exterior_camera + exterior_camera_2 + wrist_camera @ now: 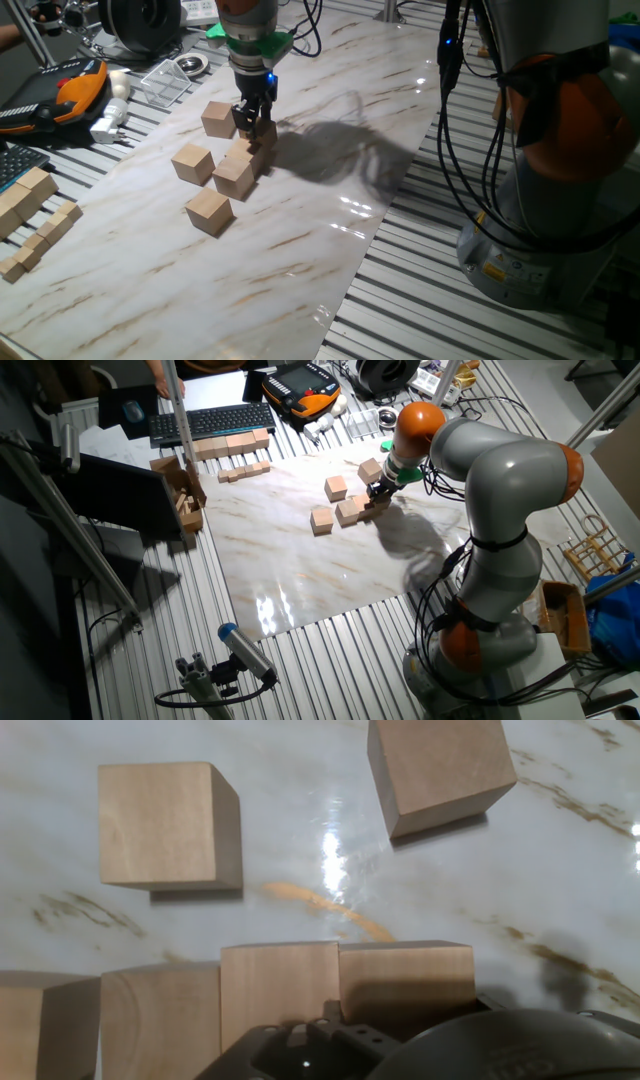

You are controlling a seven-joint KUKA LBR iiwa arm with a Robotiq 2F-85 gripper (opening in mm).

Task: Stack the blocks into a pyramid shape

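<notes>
Six tan wooden blocks lie on the marble board. Three stand touching in a row (pixel 243 152), and this row shows at the bottom of the hand view (pixel 278 990). Another block (pixel 209 211) lies just beyond the row's near end. Two loose blocks sit apart: one (pixel 218 118) (pixel 440 770) beside the gripper and one (pixel 192 163) (pixel 165 825) further left. My gripper (pixel 256 124) (pixel 383 488) is down at the row's far end block (pixel 264 134) (pixel 405 982). Its fingertips are hidden in the hand view, so I cannot see whether it grips that block.
Smaller, paler wooden pieces (pixel 35 215) lie at the board's left edge. A white bottle (pixel 108 122), an orange-and-black pendant (pixel 60 95), a clear box (pixel 165 80) and a keyboard (pixel 205 420) sit behind. The robot's base (pixel 560 200) stands to the right.
</notes>
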